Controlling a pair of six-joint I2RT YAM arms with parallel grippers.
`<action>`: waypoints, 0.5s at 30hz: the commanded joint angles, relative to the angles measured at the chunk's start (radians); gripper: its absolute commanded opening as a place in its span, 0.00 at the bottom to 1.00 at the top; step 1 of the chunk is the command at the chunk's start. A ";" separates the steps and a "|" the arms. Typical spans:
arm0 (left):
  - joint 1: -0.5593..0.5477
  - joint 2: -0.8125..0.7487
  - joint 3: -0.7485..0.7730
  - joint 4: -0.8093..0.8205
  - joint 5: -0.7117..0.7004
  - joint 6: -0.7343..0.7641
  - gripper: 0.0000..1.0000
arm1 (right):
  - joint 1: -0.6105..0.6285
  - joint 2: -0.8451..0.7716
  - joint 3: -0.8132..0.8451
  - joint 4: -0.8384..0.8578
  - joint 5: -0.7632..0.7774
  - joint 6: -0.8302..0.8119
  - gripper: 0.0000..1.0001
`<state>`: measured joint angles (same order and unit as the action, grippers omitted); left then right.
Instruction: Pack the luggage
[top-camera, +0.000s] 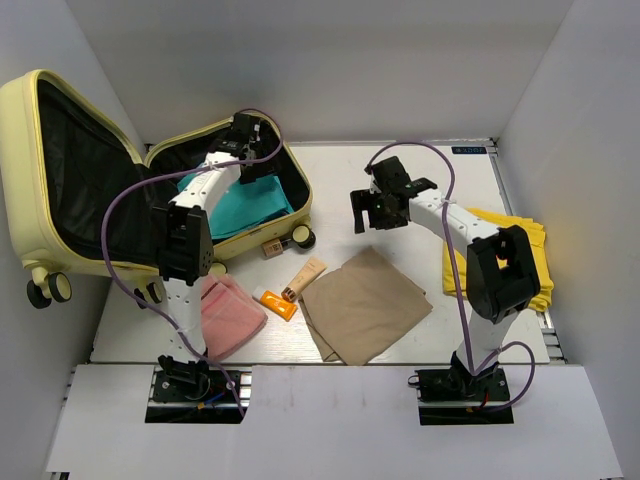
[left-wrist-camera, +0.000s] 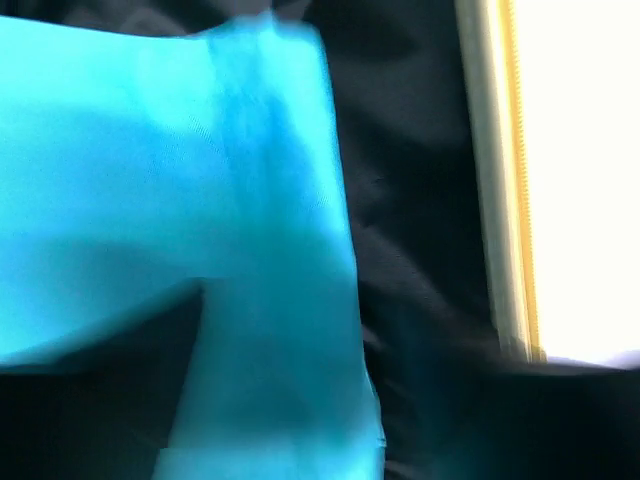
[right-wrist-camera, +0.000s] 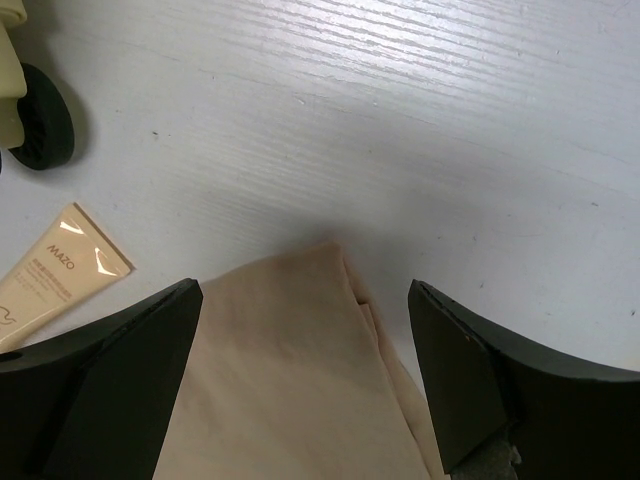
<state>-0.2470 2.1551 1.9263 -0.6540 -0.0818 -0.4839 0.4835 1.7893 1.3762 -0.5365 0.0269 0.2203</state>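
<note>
At the far left the suitcase (top-camera: 60, 150) lies open on the table (top-camera: 330, 170). Its lid leans up against the left wall and its base lies flat beside it, both lined in black. A teal cloth (top-camera: 235, 205) lies folded in the base.

The left arm (top-camera: 190, 230) reaches over the near rim (left-wrist-camera: 495, 180) into the base. The left pincer (top-camera: 247, 135) hangs over the far edge of the teal cloth. From above, its jaws are hidden by the wrist. The left wrist camera shows both fingers, dark and blurred, over teal cloth, black lining (left-wrist-camera: 420, 200) and the pale yellow rim. This pincer is spread and holds nothing.

In front of the suitcase a pink cloth (top-camera: 228, 315) lies crumpled, partly behind the left arm. Just to its right an orange tube (top-camera: 277, 303) and a beige tube (top-camera: 305, 277) lie close together. Beyond them a small brown thing (top-camera: 271, 248), too small to make out, sits beside a suitcase wheel (top-camera: 300, 237).

A folded tan cloth (top-camera: 365, 305) takes up the middle of the table. The right pincer (top-camera: 375, 212) hangs over its far corner. In the right wrist view its fingers (right-wrist-camera: 110, 390) are spread wide. Nothing is gripped between them, and the corner of the tan cloth shows in the gap. The beige tube and the wheel lie off to the left of that gap.

At the far right a yellow cloth (top-camera: 520, 255) lies near the table's edge, partly covered by the right arm (top-camera: 495, 270).
</note>
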 joint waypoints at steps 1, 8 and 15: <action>-0.008 -0.024 0.037 0.054 0.045 -0.016 1.00 | -0.003 -0.051 0.000 -0.017 0.015 -0.019 0.90; 0.009 -0.220 -0.039 -0.007 -0.002 0.116 1.00 | -0.005 -0.120 -0.037 0.024 0.036 -0.038 0.90; 0.113 -0.396 -0.309 -0.044 -0.096 0.137 0.91 | -0.040 -0.142 -0.085 0.020 0.140 0.010 0.90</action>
<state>-0.1944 1.8412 1.7039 -0.6682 -0.1215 -0.3710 0.4694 1.6684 1.3098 -0.5255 0.0998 0.2062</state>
